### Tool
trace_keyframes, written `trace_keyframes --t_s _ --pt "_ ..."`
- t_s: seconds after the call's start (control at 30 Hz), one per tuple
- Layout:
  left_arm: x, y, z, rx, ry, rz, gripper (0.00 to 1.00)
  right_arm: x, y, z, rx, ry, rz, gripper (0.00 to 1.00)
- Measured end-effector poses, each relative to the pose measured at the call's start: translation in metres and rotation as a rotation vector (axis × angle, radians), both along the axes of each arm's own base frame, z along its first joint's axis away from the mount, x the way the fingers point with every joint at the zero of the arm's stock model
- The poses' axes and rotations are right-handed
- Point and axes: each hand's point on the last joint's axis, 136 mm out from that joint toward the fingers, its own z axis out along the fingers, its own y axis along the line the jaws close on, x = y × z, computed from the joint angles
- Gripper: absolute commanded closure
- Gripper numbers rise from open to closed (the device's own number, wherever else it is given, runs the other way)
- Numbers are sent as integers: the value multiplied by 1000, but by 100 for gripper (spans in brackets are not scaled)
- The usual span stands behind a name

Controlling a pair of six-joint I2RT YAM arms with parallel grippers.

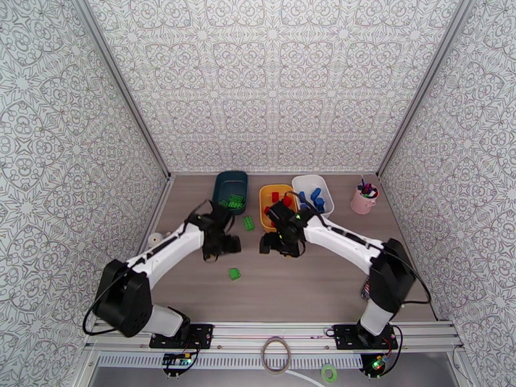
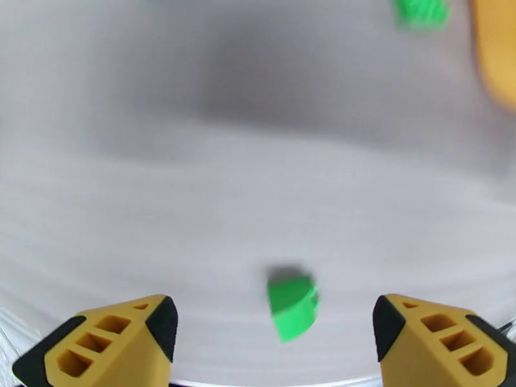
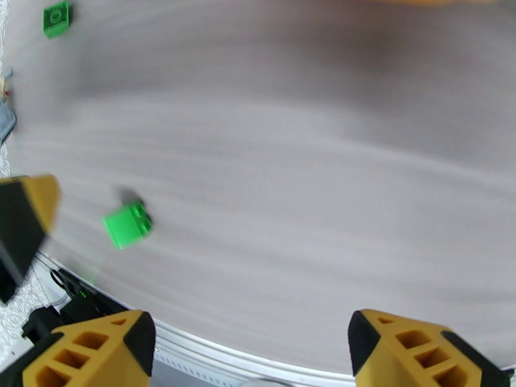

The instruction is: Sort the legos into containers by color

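Note:
Three tubs stand at the back: a teal tub [image 1: 230, 180] holding green legos [image 1: 233, 201], a yellow tub [image 1: 265, 208] holding red ones [image 1: 275, 197], and a white tub [image 1: 322, 186] holding blue ones [image 1: 316, 197]. Three green legos lie loose on the table, one [image 1: 248, 222] near the tubs, one under my left arm and one [image 1: 235, 273] nearer the arms. My left gripper [image 1: 222, 248] hangs open above the table, and the near green lego [image 2: 293, 308] lies between its fingers [image 2: 122, 337] on the surface below. My right gripper [image 1: 281, 245] is open too and holds nothing; the same lego [image 3: 128, 224] lies to its left.
A pink cup with pens [image 1: 364, 198] stands at the back right. Another green lego [image 2: 420, 9] [image 3: 57, 19] lies farther off, beside the yellow tub's edge [image 2: 496, 46]. Patterned walls close in the table on three sides.

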Motion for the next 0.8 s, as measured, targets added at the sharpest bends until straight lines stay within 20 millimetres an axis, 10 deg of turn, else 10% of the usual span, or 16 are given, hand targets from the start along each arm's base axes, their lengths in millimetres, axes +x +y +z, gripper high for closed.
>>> trace_keyframes --t_s 0.27,0.8 --pt "-43 -20 -29 -33 83 32 21 -47 -5 -8 -10 2 12 15" --pt "-37 -34 -63 2 148 66 42 -67 -22 3 10 -42 -62 15"
